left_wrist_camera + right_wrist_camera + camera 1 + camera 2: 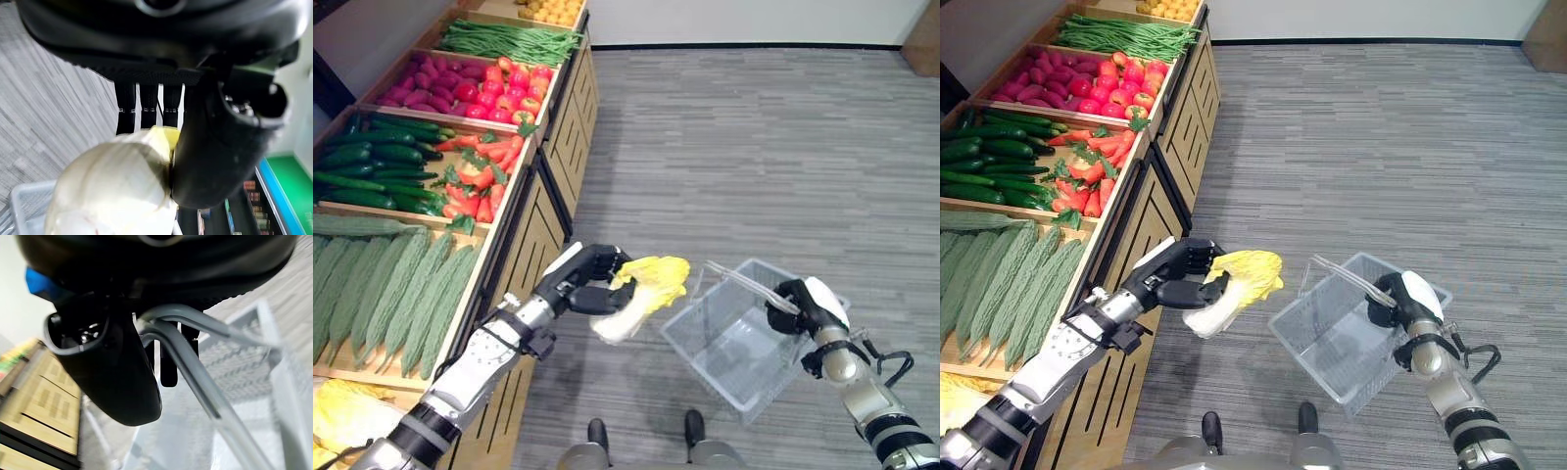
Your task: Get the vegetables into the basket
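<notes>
The left hand (pixel 590 284) holds a cabbage (pixel 644 294) in the air, fingers (pixel 148 105) and thumb curled round its pale lower end while the yellow leaves stick out toward the basket (pixel 744 343). The cabbage hangs just beside the basket's near rim, a little above it and not yet inside. In the left wrist view the white base of the cabbage bulges out past the thumb, pressed tight against it.

The right hand (pixel 808 305) grips the basket by its grey handles (pixel 195 357), fingers wrapped round them, and the right wrist view shows the two bars passing through the curled hand. The basket is a clear mesh one, tilted with its open side turned toward the cabbage, held off the grey floor (pixel 754 147). I can make out nothing lying in the part of it that shows.

Along the robot's left runs a wooden stand (pixel 533 230) of sloping bins. The nearest one has more yellow cabbages (pixel 342 416). Next come bumpy bitter gourds (pixel 401 289), then dark cucumbers (pixel 377 166) beside red and orange peppers (pixel 480 176), then purple sweet potatoes (pixel 421 83) beside tomatoes (pixel 514 88), then long green beans (pixel 509 41), and a bin of small yellow fruit (pixel 553 10) at the far end.
</notes>
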